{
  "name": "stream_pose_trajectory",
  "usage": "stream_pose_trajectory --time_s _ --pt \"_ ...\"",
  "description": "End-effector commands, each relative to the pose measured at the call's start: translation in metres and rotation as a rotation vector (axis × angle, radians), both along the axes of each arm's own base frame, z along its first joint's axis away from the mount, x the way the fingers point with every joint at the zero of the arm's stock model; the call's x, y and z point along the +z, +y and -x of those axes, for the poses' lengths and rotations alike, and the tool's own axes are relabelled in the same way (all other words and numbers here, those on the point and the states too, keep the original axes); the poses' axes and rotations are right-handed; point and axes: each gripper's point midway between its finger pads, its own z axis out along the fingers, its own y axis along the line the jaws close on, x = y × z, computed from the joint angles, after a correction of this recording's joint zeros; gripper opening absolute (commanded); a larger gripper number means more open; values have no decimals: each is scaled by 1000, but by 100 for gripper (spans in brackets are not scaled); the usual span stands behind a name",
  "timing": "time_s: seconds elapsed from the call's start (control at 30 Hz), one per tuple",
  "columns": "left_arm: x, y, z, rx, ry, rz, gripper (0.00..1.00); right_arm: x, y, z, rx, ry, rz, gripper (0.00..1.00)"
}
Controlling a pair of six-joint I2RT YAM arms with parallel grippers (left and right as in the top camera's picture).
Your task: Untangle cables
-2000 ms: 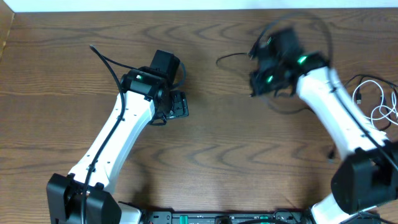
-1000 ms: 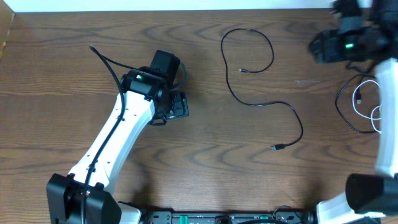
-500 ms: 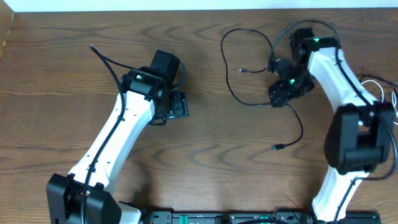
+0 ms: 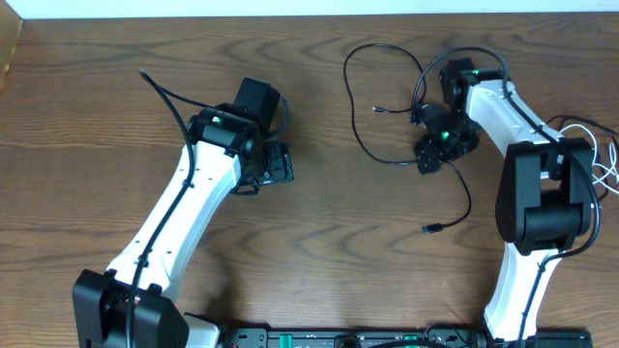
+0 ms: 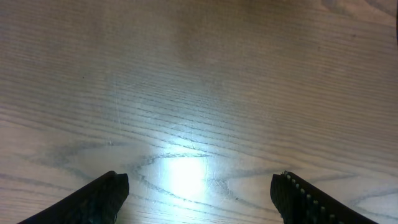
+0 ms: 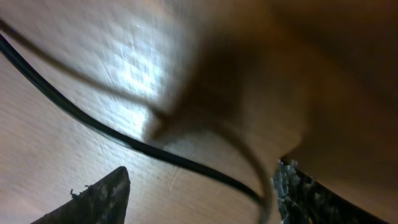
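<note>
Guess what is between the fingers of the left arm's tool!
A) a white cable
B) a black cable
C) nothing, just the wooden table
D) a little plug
C: in the left wrist view the left tool is open, with only bare table between its fingers. The black cable lies far off by the other arm.

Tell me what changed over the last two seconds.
The right gripper let the black cable drop spread on the table, swung off to the far right, then came back and now sits open over the cable's middle. The left gripper stayed open where it was.
</note>
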Motion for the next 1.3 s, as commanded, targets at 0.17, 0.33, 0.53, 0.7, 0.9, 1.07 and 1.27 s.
stream_pose_trajectory --time_s 0.17,0.33,0.53,0.7,0.9,1.07,1.27 --pt "-3 3 1 8 9 -12 79 -22 -1 27 -50 78 14 34" --pt "-3 3 1 8 9 -12 79 -5 2 18 -121 54 10 5" --pt "-3 3 1 8 9 -12 79 60 24 -9 -166 -67 -121 1" --pt "-3 3 1 8 9 -12 79 142 45 -22 -173 -242 -277 1" --pt "-2 2 -1 9 3 -10 79 249 55 -3 -99 -515 -403 1" --pt "-2 2 -1 9 3 -10 79 318 -12 -18 -356 -867 -158 1" --pt "-3 3 0 8 7 -11 80 401 -128 1 -870 -1231 112 1"
